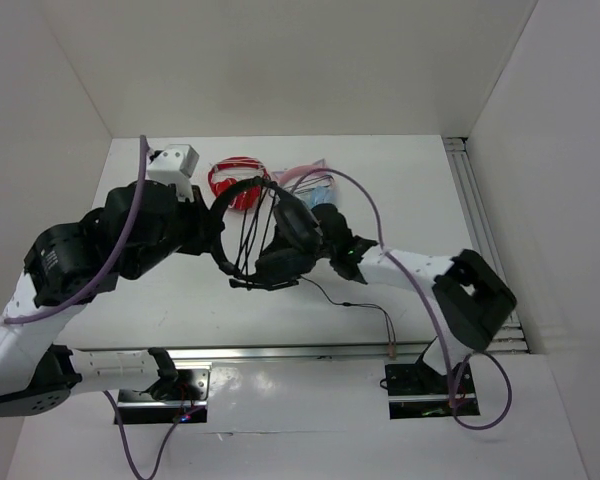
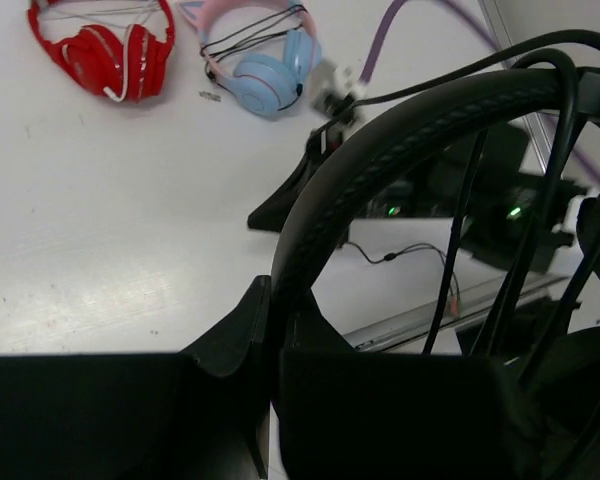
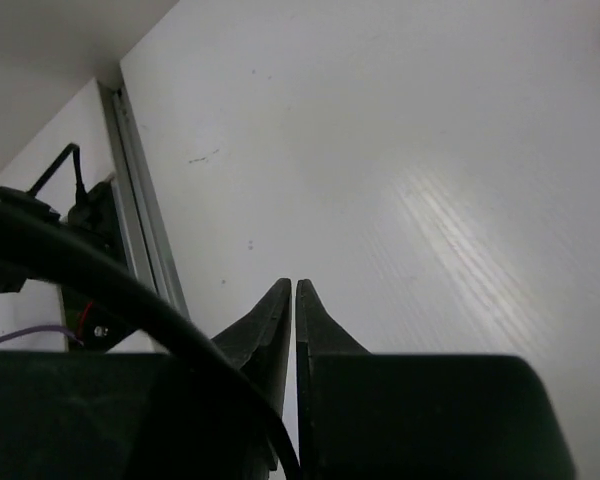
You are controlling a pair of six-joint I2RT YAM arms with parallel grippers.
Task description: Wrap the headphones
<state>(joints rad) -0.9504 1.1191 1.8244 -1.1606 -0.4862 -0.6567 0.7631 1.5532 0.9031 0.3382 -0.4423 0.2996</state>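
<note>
The black headphones (image 1: 270, 240) hang above the table's middle. My left gripper (image 1: 218, 228) is shut on their padded headband (image 2: 400, 140); in the left wrist view the jaws (image 2: 276, 300) clamp its lower end. Several turns of the thin black cable (image 2: 560, 130) cross the headband. My right gripper (image 1: 318, 222) is just right of the headphones, with its jaws (image 3: 294, 285) closed. The cable (image 3: 130, 290) crosses its left finger and runs down into the gap between the fingers. The loose cable end (image 1: 375, 308) trails over the table to a plug near the front rail.
Red-and-white headphones (image 1: 238, 180) (image 2: 105, 50) and light-blue and pink cat-ear headphones (image 1: 315, 185) (image 2: 265, 70) lie at the back of the table. A metal rail (image 1: 480, 220) runs along the right edge. White walls enclose the table.
</note>
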